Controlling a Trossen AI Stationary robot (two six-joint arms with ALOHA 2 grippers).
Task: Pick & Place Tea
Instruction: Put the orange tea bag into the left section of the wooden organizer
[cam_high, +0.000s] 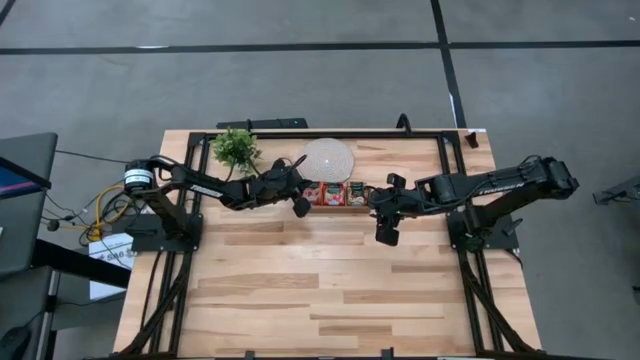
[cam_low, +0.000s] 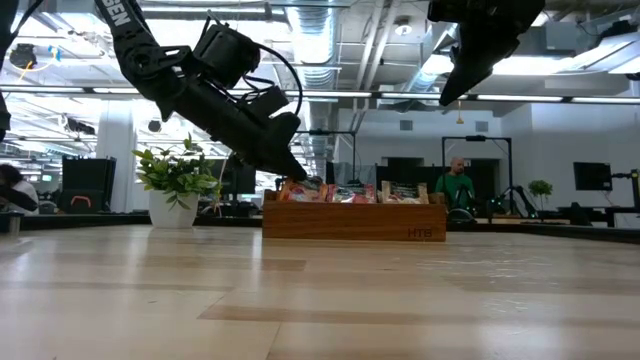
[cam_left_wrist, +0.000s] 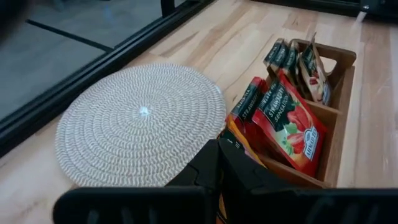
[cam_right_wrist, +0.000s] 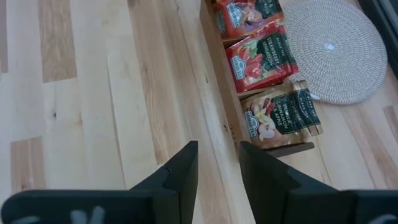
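A wooden tea box (cam_high: 335, 193) stands near the table's far edge, with packets upright in three compartments: orange, red (cam_left_wrist: 289, 121) and gold-green (cam_right_wrist: 283, 115). My left gripper (cam_left_wrist: 217, 155) has come in from the table's left. It is shut at the box's left end (cam_low: 297, 172), on the orange packet (cam_left_wrist: 238, 138). My right gripper (cam_right_wrist: 217, 165) is open. It hangs high (cam_low: 450, 90) over bare table just near of the box's right end (cam_high: 387, 232) and touches nothing. My left gripper comes slanting down from the table's left. It pinches the orange tea packet by its upper edge (cam_left_wrist: 231, 132), and orange shows between the fingers (cam_left_wrist: 205, 171). The fingers hide the contact itself. The packet's lower part stays inside the box's left compartment.
A round woven mat (cam_high: 328, 160) lies just beyond the box, and a small potted plant (cam_high: 236, 150) stands to its left. A black frame rail (cam_high: 330, 134) runs along the far edge. Bare wood stretches across the near half of the table (cam_high: 320, 290).
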